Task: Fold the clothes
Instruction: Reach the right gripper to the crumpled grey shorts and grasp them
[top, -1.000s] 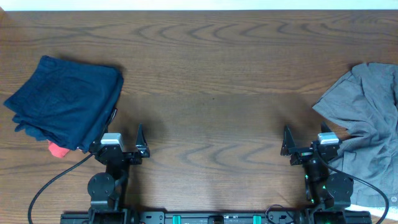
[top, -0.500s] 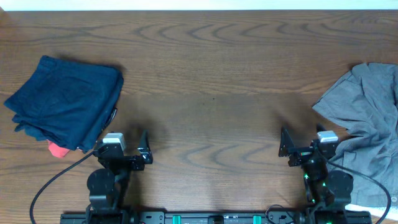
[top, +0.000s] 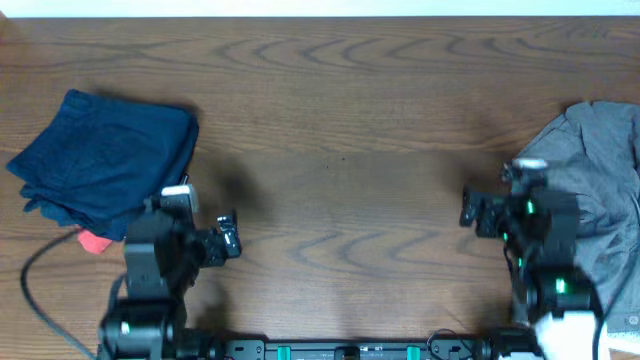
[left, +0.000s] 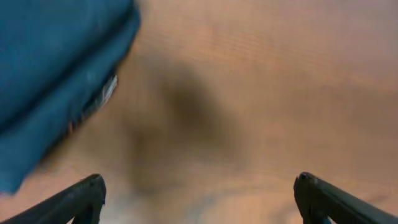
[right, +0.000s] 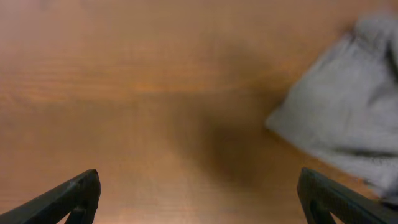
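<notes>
The grey shorts (top: 600, 180) lie crumpled at the table's right edge; they also show at the upper right of the right wrist view (right: 348, 112). My right gripper (top: 472, 210) is open and empty, just left of the shorts and above bare wood; its jaws (right: 199, 193) hold nothing. My left gripper (top: 228, 238) is open and empty near the front left; its jaws (left: 199, 193) show only wood between them.
A folded navy-blue garment (top: 105, 160) lies at the left, also in the left wrist view (left: 56, 68). A small red cloth (top: 92, 241) peeks out under its front corner. The wooden table (top: 340, 130) spans the view.
Both arms have tilted over the table. The right gripper turned beside the grey shorts. The left gripper turned beside the navy garment. The clothes have not moved.
</notes>
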